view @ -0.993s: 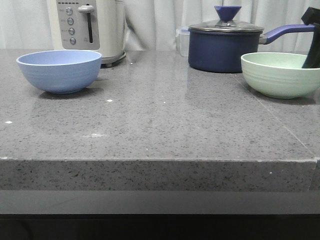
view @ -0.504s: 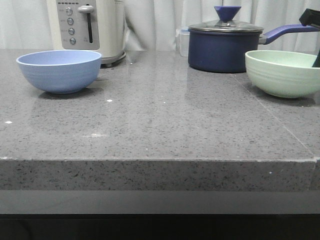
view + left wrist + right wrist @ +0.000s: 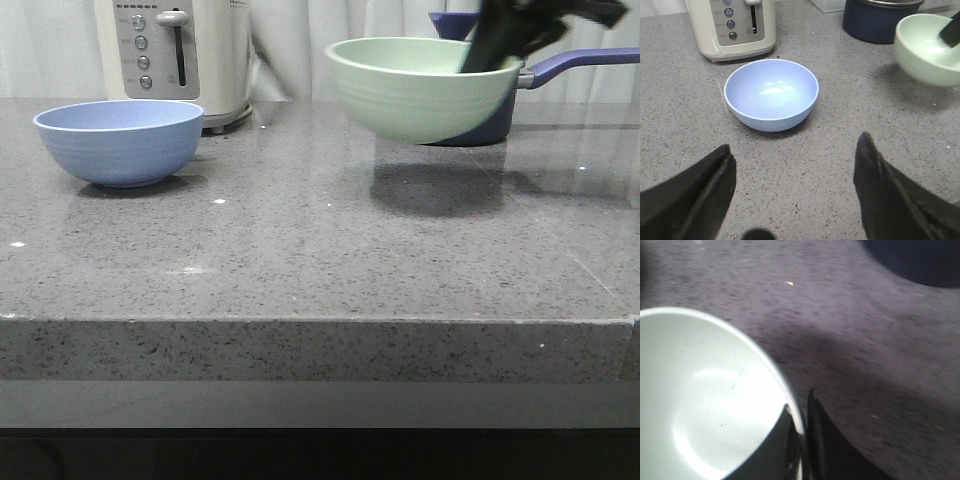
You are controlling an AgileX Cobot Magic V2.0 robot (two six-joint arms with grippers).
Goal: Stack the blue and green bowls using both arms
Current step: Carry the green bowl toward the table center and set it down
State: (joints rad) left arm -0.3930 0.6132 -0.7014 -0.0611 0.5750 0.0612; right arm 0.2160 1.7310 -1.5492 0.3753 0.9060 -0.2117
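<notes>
Grey speckled tabletop (image 3: pixel 300 250) is carrying a shadow under the green bowl (image 3: pixel 420 88), which is now hanging clear of the surface near centre, having been resting at the far right edge half a second ago. Right gripper (image 3: pixel 801 440) is pinching its rim, one finger inside, one outside. Blue bowl (image 3: pixel 771 93) is sitting unmoved at left, ahead of the left gripper (image 3: pixel 795 175), whose fingers are spread wide, holding nothing. Toaster (image 3: pixel 180 55) and navy saucepan (image 3: pixel 490 125) are standing behind.

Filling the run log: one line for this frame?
right gripper: pinching green bowl rim, airborne | left gripper: open | blue bowl: on counter
</notes>
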